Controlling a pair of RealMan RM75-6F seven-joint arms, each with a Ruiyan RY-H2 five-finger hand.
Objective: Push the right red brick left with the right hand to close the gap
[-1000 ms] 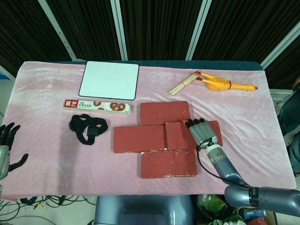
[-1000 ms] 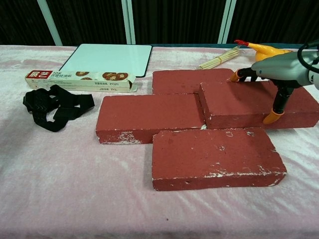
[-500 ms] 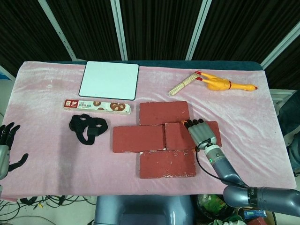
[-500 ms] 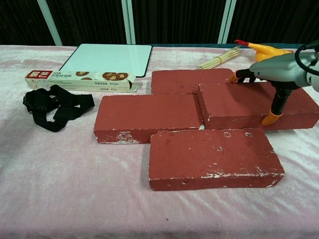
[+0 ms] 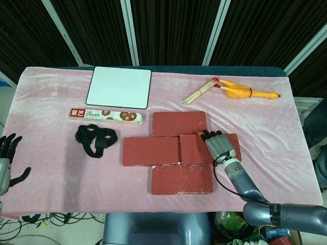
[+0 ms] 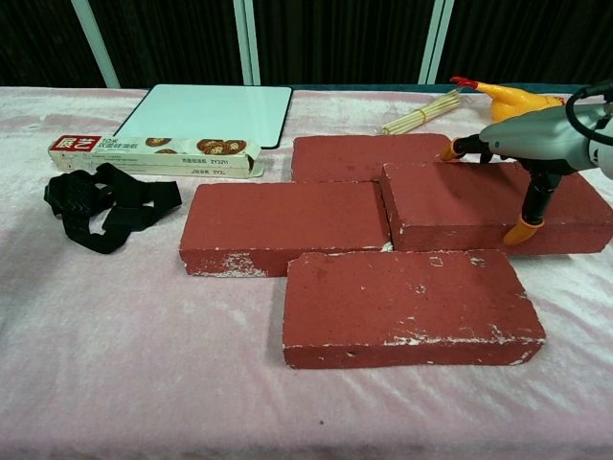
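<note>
The right red brick (image 5: 194, 148) (image 6: 460, 203) lies in the middle row, its left end against the left red brick (image 5: 150, 151) (image 6: 285, 224) with only a thin seam between them. My right hand (image 5: 220, 145) (image 6: 534, 142) rests flat on the right brick's right part; its fingers (image 6: 458, 147) reach over the far edge and its orange-tipped thumb hangs down the near face. It holds nothing. My left hand (image 5: 7, 159) hovers off the table's left front corner with fingers spread, seen only in the head view.
Another red brick (image 5: 179, 122) (image 6: 362, 155) lies behind the pair and one more (image 5: 181, 178) (image 6: 407, 307) in front. A black strap (image 5: 95, 140), a biscuit box (image 5: 105, 116), a white board (image 5: 119, 87), sticks (image 5: 200, 92) and a rubber chicken (image 5: 244, 92) lie around them.
The right brick slid a little left under my right hand. The left brick and the front brick shifted left with it. The left hand stayed put.
</note>
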